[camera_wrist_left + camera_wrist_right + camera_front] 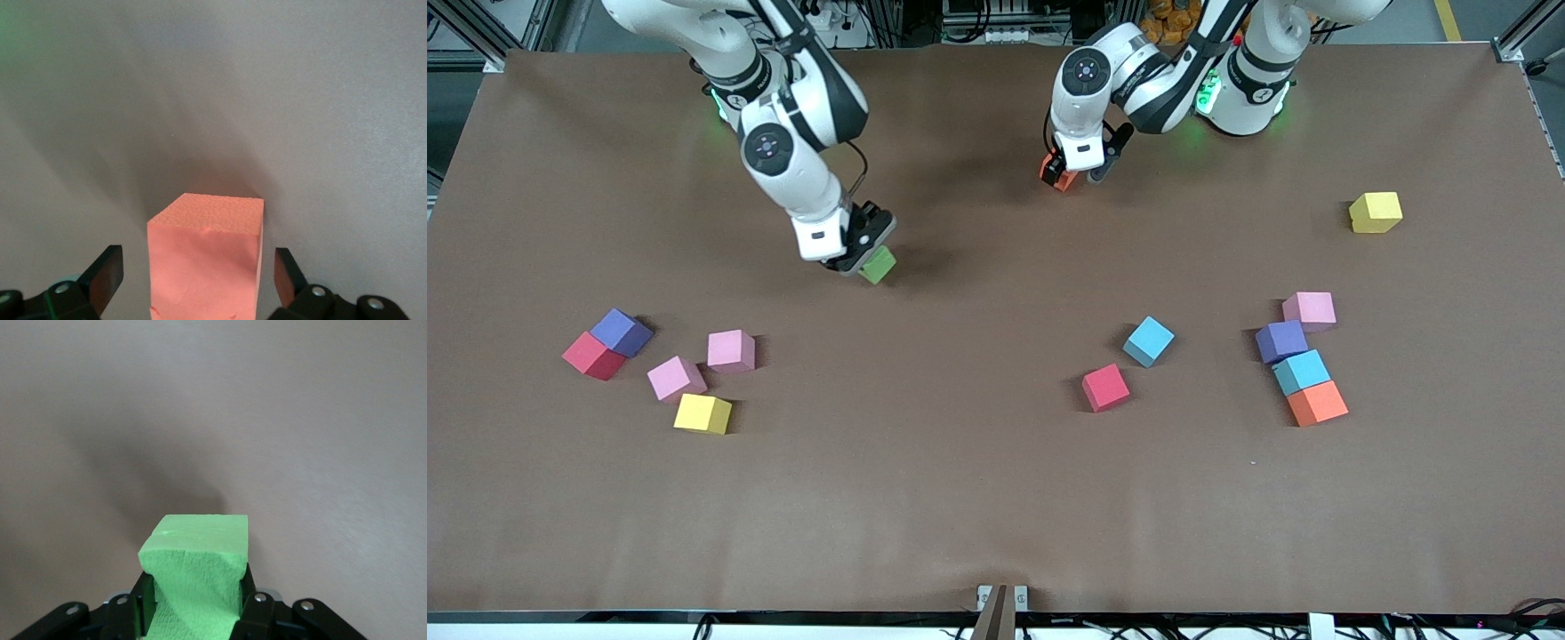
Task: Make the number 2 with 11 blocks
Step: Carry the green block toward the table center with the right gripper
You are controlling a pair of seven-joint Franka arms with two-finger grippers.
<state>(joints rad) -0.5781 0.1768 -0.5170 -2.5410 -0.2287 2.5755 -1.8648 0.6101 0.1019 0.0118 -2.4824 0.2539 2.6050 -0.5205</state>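
Note:
My right gripper (861, 253) is shut on a green block (879, 264), squeezing its sides (193, 547), and holds it tilted low over the middle of the table. My left gripper (1069, 174) is open around an orange block (1060, 179) that stands on the table near the robots' bases. In the left wrist view the fingers (107, 275) stand apart from both sides of that block (203, 267). The other blocks lie loose on the brown table (960, 462).
Toward the right arm's end lie red (592, 356), purple (621, 332), two pink (731, 350) and yellow (703, 413) blocks. Mid-table are light blue (1148, 340) and red (1105, 388). Toward the left arm's end are pink (1310, 310), purple (1281, 341), light blue (1301, 371), orange (1317, 403), yellow (1376, 212).

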